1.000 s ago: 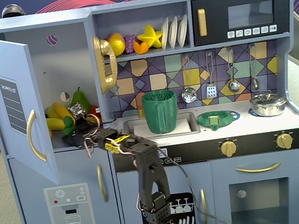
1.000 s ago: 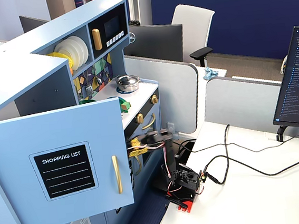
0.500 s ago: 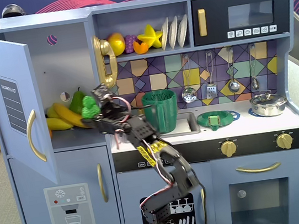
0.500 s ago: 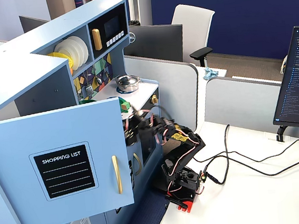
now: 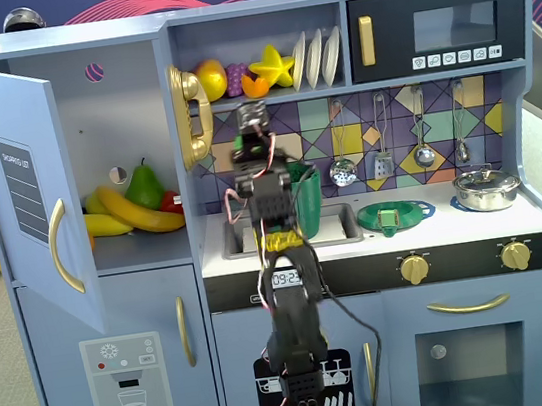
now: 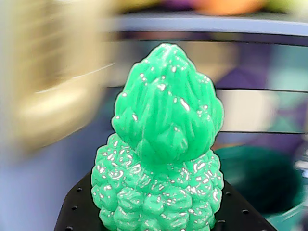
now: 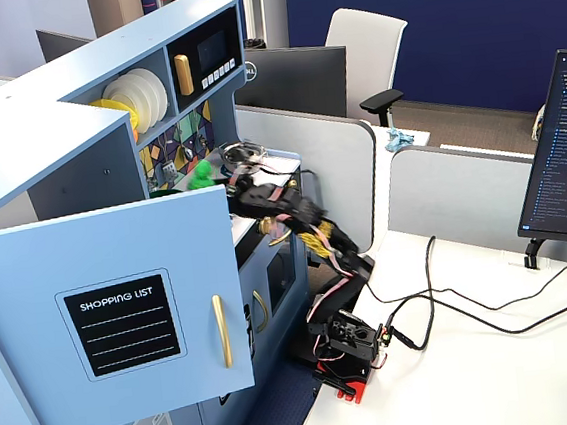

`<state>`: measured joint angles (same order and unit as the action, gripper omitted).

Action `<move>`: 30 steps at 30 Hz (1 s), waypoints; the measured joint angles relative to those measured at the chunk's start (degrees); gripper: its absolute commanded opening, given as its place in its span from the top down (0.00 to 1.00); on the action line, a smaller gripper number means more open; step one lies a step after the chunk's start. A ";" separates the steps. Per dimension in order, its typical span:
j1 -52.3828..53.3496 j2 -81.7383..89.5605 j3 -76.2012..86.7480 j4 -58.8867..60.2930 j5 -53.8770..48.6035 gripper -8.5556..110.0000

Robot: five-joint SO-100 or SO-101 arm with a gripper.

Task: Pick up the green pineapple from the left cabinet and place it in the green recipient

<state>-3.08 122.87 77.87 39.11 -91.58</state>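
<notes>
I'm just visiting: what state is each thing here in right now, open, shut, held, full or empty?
Left cabinet door: swung wide open.
Left cabinet: holds a banana and a pear.
Green pineapple: gripped upright in the jaws, out of the cabinet.
Gripper: shut on the pineapple.
Green recipient: upright in the sink; contents hidden.
Microwave: door shut.
Pot: lid on.

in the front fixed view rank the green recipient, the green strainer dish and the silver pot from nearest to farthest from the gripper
1. The green recipient, just right of the gripper, over the sink.
2. The green strainer dish, on the counter farther right.
3. The silver pot, far right on the stove.
</notes>
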 measured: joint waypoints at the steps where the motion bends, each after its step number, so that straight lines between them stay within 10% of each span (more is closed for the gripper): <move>1: 0.97 -2.46 -0.35 -1.58 0.00 0.93; 14: 5.54 -24.52 -4.22 -12.13 -2.90 0.93; 20: 5.98 -30.06 -9.93 -12.66 -1.32 0.70; 30: 6.42 -30.15 -10.46 -12.83 0.35 0.68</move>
<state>3.34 92.72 67.41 26.28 -91.23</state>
